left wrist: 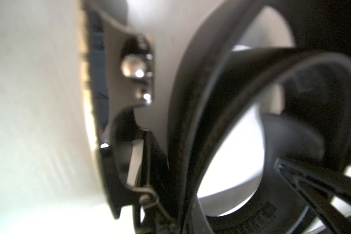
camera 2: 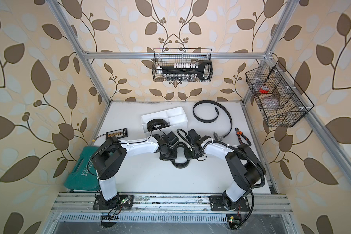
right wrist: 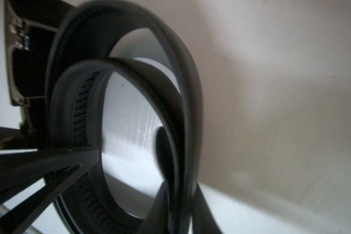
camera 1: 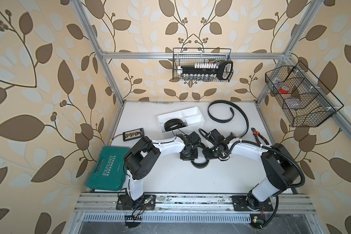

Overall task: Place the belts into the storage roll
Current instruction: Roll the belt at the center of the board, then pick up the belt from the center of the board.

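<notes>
White tabletop, leafy wallpaper — left fingers, right fingers at coiled belt, grips unclear

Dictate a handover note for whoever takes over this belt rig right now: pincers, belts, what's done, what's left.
Left pincer and right pincer: both down at the middle belt, coiled between them; wrist views too blurred to tell open or shut.
Done: stored belt sits coiled in the storage roll.
To do: middle belt, then the loose belt lying unrolled beside the roll.
</notes>
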`<move>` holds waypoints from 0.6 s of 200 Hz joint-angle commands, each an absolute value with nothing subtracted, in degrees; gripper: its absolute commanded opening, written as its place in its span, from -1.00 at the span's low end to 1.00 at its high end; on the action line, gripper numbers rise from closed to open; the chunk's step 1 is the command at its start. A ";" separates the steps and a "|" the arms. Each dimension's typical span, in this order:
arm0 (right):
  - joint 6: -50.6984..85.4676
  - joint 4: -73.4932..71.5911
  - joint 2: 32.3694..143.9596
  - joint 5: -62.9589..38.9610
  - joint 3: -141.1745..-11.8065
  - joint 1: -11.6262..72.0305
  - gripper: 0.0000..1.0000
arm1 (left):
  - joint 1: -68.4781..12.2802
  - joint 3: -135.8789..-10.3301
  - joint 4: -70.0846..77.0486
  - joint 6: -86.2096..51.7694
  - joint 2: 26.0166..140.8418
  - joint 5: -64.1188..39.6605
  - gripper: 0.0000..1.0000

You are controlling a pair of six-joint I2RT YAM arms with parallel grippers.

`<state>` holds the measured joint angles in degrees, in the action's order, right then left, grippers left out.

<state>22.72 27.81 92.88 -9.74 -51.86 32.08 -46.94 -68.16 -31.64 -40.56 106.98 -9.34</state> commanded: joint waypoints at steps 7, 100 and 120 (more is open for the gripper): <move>22.89 27.88 84.35 -13.83 -52.86 30.81 0.09 | -47.40 -70.25 -42.45 -33.51 102.86 -12.27 -1.00; 12.10 33.11 65.85 -5.11 -54.52 40.59 0.94 | -39.85 -77.38 -60.81 -24.43 97.65 -21.15 -1.00; 9.23 34.16 64.31 2.05 -55.99 49.55 0.89 | -38.05 -80.20 -65.72 -22.93 98.58 -22.83 -1.00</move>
<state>14.81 31.00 66.98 -6.37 -52.58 41.47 -39.79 -76.03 -56.69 -26.89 100.75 -18.28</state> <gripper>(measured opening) 0.956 0.154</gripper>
